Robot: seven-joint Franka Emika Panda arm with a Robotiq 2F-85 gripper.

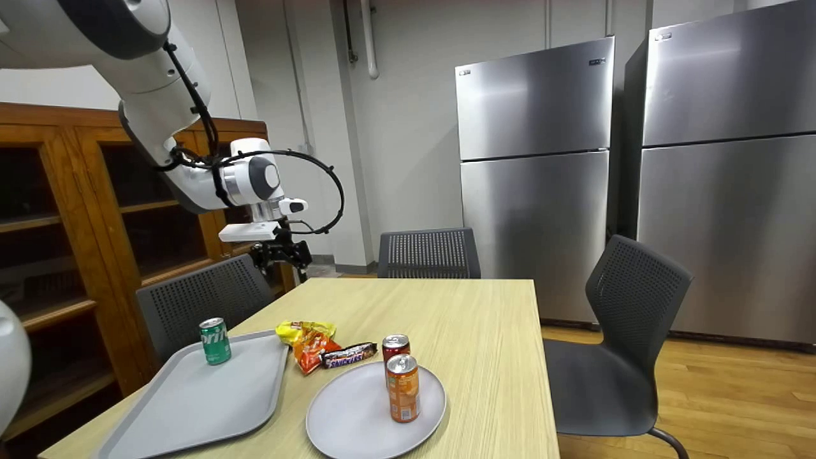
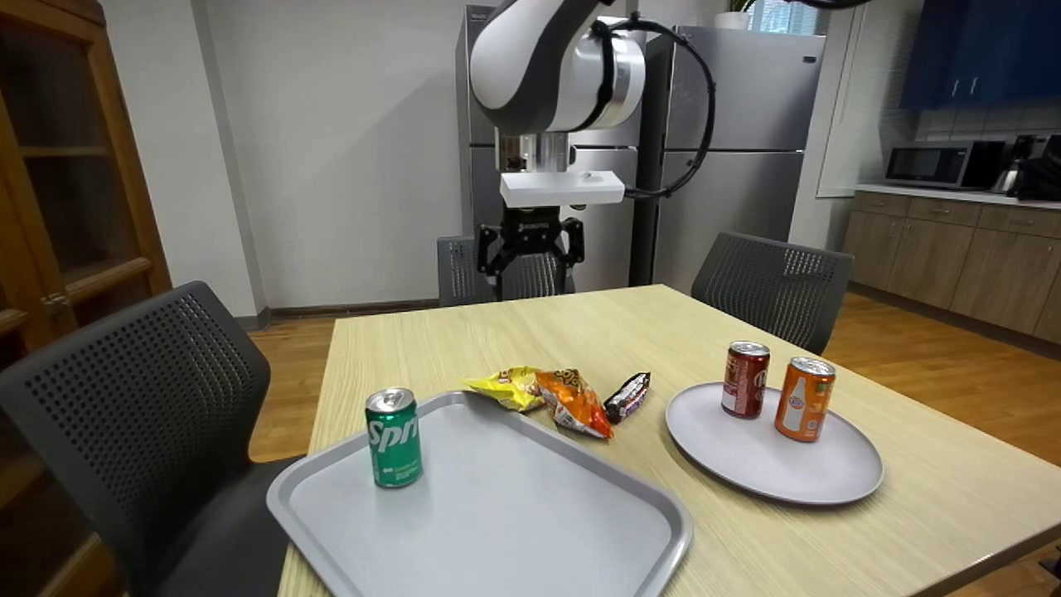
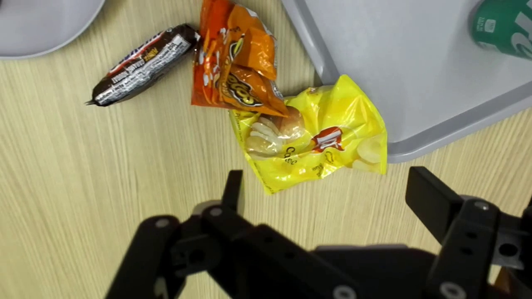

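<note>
My gripper [image 3: 329, 195] is open and empty, with its fingers wide apart above the table. It also shows in both exterior views [image 1: 282, 262] [image 2: 532, 269], raised above the table. In the wrist view, the yellow snack bag [image 3: 316, 158] lies nearest, just beyond the fingertips, and overlaps the grey tray's corner [image 3: 399, 151]. An orange snack bag [image 3: 253, 54] partly covers the yellow bag. A dark Snickers bar [image 3: 143, 66] lies beside it. A green Sprite can [image 2: 394, 444] stands upright on the tray. A dark red can [image 2: 745, 381] and an orange can [image 2: 804, 400] stand upright on a round grey plate [image 2: 713, 448].
The light wooden table [image 1: 472, 331] has chairs [image 1: 430, 255] [image 1: 621, 357] [image 2: 141, 431] around it. A wooden glass-door cabinet [image 1: 95, 255] stands along the wall. Two steel refrigerators [image 1: 535, 191] [image 1: 727, 223] stand behind. A counter [image 2: 953, 240] with a microwave [image 2: 932, 163] is farther off.
</note>
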